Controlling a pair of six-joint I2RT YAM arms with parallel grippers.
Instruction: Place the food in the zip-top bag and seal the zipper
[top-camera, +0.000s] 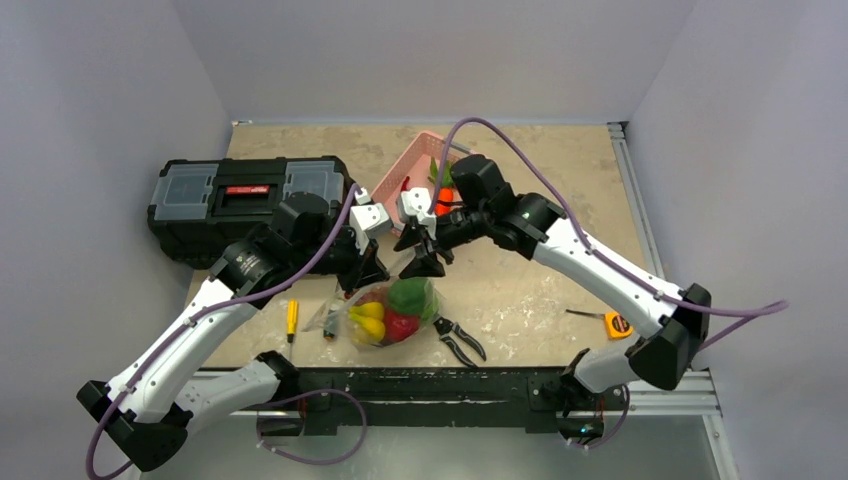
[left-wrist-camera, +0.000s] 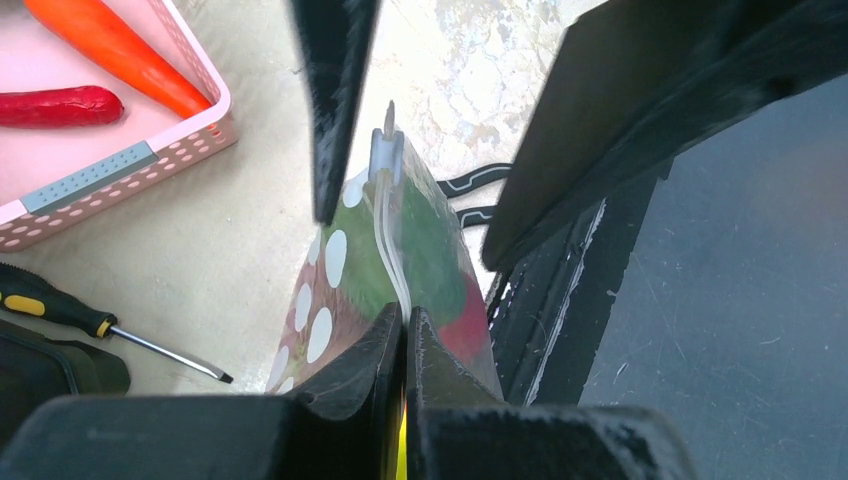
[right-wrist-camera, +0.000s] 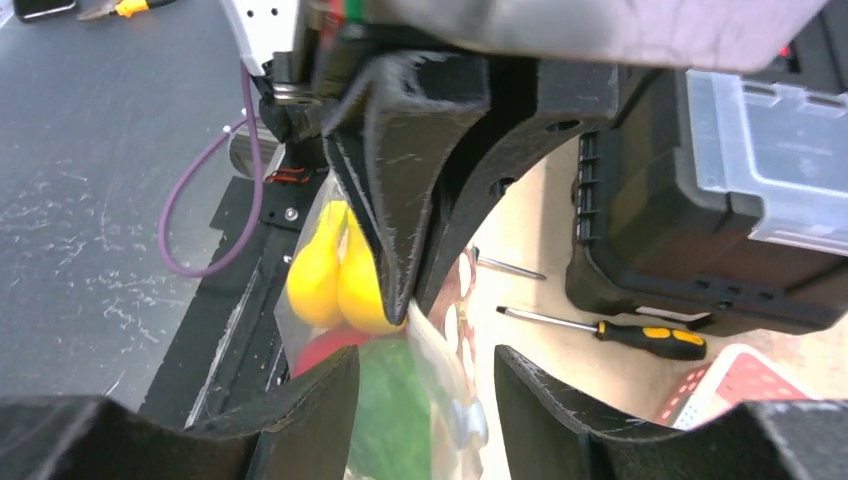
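The loading looks largely done: the zip-top bag (top-camera: 388, 312) stands at the near middle of the table (top-camera: 545, 190), bulging with a green pepper (top-camera: 410, 295), a red fruit (top-camera: 400, 326) and two yellow fruits (right-wrist-camera: 335, 270). A carrot (left-wrist-camera: 110, 45) and a red chilli (left-wrist-camera: 60, 105) lie in the pink basket (left-wrist-camera: 130, 165) toward the far side; whether they are meant to go in I cannot tell. The left gripper (left-wrist-camera: 405, 335) is clamped on the zipper (left-wrist-camera: 384, 200) at one end of the rim. The right gripper (right-wrist-camera: 422, 358) straddles the rim farther along with its jaws apart, grasping nothing. The strip between them looks pressed together, so sealing seems close to finished, though its full length is not visible. The tabletop is worn, mottled beige, with a black toolbox (top-camera: 250, 200) at the left, a yellow-handled screwdriver (top-camera: 292, 318) and pliers (top-camera: 460, 340) beside the bag, and a tape measure (top-camera: 617, 323) at the right. Plain pale lilac-grey walls enclose the table on three sides.
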